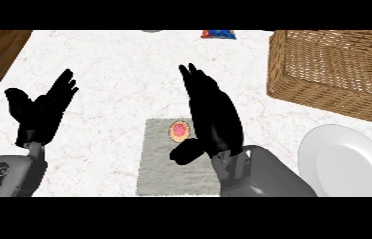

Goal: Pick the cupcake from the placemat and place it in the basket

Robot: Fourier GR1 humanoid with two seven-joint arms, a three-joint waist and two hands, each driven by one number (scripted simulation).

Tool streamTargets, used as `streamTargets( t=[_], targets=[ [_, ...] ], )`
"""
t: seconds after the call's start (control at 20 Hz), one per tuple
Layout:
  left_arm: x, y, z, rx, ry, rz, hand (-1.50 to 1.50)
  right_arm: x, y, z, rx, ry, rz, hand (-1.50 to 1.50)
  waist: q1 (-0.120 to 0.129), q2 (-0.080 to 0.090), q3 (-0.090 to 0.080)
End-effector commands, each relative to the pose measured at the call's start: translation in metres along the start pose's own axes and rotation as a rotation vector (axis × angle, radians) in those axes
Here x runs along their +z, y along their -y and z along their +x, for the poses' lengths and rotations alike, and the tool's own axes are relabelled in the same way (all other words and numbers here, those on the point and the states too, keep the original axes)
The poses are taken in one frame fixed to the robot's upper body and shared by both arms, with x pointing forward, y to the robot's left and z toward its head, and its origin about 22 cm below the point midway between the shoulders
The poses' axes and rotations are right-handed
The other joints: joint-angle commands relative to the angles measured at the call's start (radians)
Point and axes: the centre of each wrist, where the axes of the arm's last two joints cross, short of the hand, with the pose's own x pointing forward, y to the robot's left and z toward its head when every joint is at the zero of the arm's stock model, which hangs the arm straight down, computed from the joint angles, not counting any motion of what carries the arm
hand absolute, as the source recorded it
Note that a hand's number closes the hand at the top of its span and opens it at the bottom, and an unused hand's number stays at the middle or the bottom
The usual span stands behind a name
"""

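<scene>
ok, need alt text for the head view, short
The right robot hand, fingers straight, hovers beside a pink-frosted cupcake on a grey placemat. A wicker basket stands at upper right, a white plate at lower right; the left robot hand rests open.

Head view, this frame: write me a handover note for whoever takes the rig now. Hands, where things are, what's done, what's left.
Right hand: open, fingers straight, over the placemat's right part, just right of the cupcake; holds nothing.
Left hand: open, fingers up, resting at the left edge.
Cupcake: on the placemat near its top edge, just beside the right hand.
Basket: at upper right; its inside is partly visible from here.
White plate: lower right, not part of the job.
Done: right hand brought next to the cupcake.
Left: grasp it, lift, carry right and away, set it in the basket.
</scene>
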Motion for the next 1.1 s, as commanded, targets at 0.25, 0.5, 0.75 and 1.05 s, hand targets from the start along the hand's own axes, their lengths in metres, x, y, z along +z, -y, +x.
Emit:
streamTargets(
  t=[0.25,0.5,0.75,1.05],
  targets=[
    [0.000,-0.016,0.006,0.002,0.004,0.003,0.00,-0.027,-0.053,-0.031,0.004,-0.112,0.033,-1.50,0.004,0.000,0.000],
    [-0.010,-0.008,0.008,0.005,0.005,0.002,0.00,-0.023,-0.050,-0.028,0.021,-0.134,0.092,-1.50,-0.003,-0.001,0.000],
    [0.001,0.002,0.012,-0.015,0.001,0.006,0.00,-0.035,-0.063,-0.045,0.043,-0.144,0.114,-1.50,0.005,-0.001,0.000],
    [0.003,0.015,-0.011,0.005,0.003,-0.007,0.00,-0.029,-0.063,-0.049,0.022,-0.115,0.099,-1.50,0.003,0.000,0.000]
  ],
)
